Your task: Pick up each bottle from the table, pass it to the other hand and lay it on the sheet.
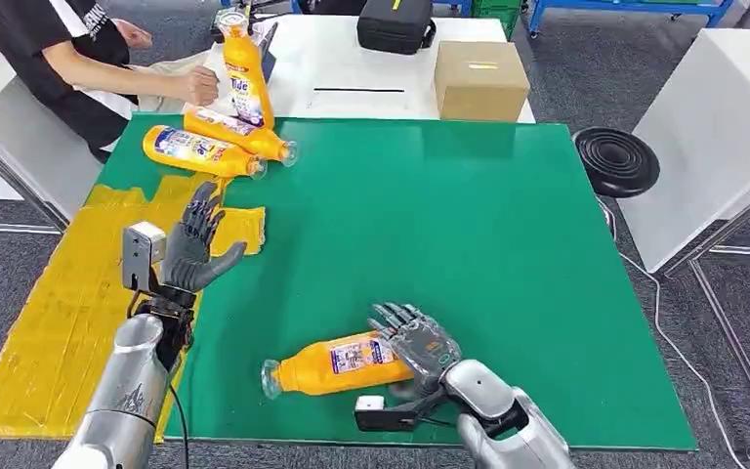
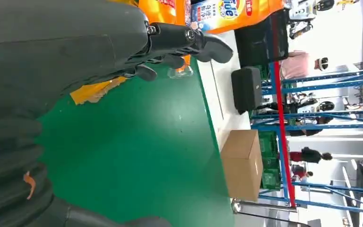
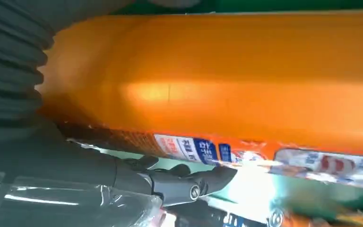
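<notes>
The orange detergent bottle [image 1: 337,363] lies on its side on the green mat [image 1: 469,244], base by the right hand [image 1: 420,342], which is still open. Its cap points toward the left hand [image 1: 193,244], which hangs open, empty, over the yellow sheet [image 1: 59,322].

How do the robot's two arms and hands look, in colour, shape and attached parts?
Both arms are silver metal tubes. The left hand and right hand are dark grey, with many jointed fingers and a ribbed grey cover at the wrist. A small silver box sits by the left wrist, and a thin black cable hangs from that arm. A black bracket with a white block sits under the right wrist.
</notes>
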{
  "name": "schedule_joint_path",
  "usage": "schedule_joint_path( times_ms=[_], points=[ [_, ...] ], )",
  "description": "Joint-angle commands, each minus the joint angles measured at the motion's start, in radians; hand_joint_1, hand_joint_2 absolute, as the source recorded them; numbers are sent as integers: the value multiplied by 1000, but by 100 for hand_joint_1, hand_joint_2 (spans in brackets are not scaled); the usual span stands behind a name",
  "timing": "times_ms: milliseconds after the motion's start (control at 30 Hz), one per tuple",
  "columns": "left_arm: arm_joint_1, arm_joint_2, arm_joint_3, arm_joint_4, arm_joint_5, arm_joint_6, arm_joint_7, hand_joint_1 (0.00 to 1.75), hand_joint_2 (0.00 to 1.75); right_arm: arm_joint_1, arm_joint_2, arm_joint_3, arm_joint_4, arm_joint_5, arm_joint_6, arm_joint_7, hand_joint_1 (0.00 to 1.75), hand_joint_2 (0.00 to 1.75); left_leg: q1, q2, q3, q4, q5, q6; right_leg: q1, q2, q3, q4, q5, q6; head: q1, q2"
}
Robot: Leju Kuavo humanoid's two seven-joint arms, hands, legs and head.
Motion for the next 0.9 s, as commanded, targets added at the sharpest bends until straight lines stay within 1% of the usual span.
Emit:
schedule_joint_path(
  times_ms=[33,67,100,167,200,267,300,333,367,400,467,500,600,633,667,733,800,833,867,900],
  points=[
    [-38,12,18,75,5,1,8,0,175,-10,-24,39,163,-25,57,13,175,175,2,-3,4,-2,0,-6,1,-2,4,-2,0,-3,1,0],
    [-38,11,19,74,5,2,9,0,175,-10,-25,37,168,-36,57,6,175,175,2,-3,5,-3,1,-8,1,-3,6,-4,1,-4,0,0],
    [-38,11,19,74,5,2,9,0,175,-10,-25,37,168,-36,57,6,175,175,2,-2,4,-2,0,-5,2,-2,4,-3,0,-3,1,0],
    [-39,10,20,79,6,5,10,0,175,-8,-27,36,174,-41,54,6,175,175,1,-3,6,-2,1,-6,2,-3,5,-3,0,-3,0,0],
    [-39,10,20,79,6,5,10,0,175,-8,-27,36,174,-41,54,6,175,175,2,-3,7,-3,1,-8,3,-3,6,-4,1,-4,0,0],
    [-39,10,20,79,6,5,10,0,175,-8,-27,36,174,-41,54,6,175,175,2,-3,8,-2,0,-5,3,-3,8,-2,0,-3,0,0],
    [-39,10,20,79,6,5,10,0,175,-8,-27,36,174,-41,54,6,175,175,2,-4,8,-3,1,-7,3,-4,9,-4,1,-4,0,0],
    [-39,10,20,79,6,5,10,0,175,-8,-27,36,174,-41,54,6,175,175,2,-4,8,-2,1,-5,3,-4,8,-2,0,-3,0,0],
    [-39,10,20,79,6,5,10,0,175,-8,-27,36,174,-41,54,6,175,175,2,-5,8,-3,2,-7,3,-5,9,-4,0,-4,0,0],
    [-39,10,20,79,6,5,10,0,175,-8,-27,36,174,-41,54,6,175,175,2,-5,8,-2,2,-6,3,-5,9,-3,0,-3,1,0],
    [-40,10,19,79,6,6,10,0,175,-8,-25,37,173,-41,53,6,175,175,2,-5,9,-3,2,-6,3,-4,10,-4,0,-4,0,0],
    [-40,10,19,79,6,7,10,0,175,-7,-24,36,173,-41,52,7,175,175,2,-5,9,-4,2,-7,3,-5,11,-5,0,-4,0,0],
    [-30,7,21,62,11,11,12,0,175,1,-21,38,163,-31,37,26,175,175,2,-4,9,-2,1,-5,3,-4,11,-3,1,-2,0,0],
    [-26,7,22,57,12,11,13,0,175,2,-20,36,160,-29,32,31,175,175,2,-5,10,-3,1,-7,3,-4,11,-4,1,-2,0,0],
    [-25,7,22,55,12,11,14,0,175,3,-20,35,158,-27,27,35,175,175,2,-4,9,-2,1,-5,3,-3,10,-3,0,-2,0,0],
    [-20,7,21,50,12,14,17,0,175,11,-13,17,140,-21,-14,53,175,175,2,-5,10,-4,2,-8,3,-4,11,-5,1,-3,0,0],
    [-8,5,23,36,13,18,18,0,175,21,4,-11,119,-18,-58,77,175,175,1,-4,8,-2,1,-5,3,-3,10,-2,0,-3,0,0],
    [3,4,25,26,13,22,18,0,175,31,17,-39,98,-22,-102,99,175,175,2,-4,9,-3,1,-7,3,-4,10,-3,0,-4,0,0],
    [14,3,25,13,13,21,17,0,175,33,19,-42,81,-21,-98,100,175,175,2,-5,9,-4,2,-8,3,-4,10,-4,0,-4,0,0],
    [14,3,25,13,13,21,17,0,175,33,19,-42,81,-21,-98,100,175,175,1,-3,8,-2,1,-6,3,-2,9,-3,0,-4,0,0]
  ],
)
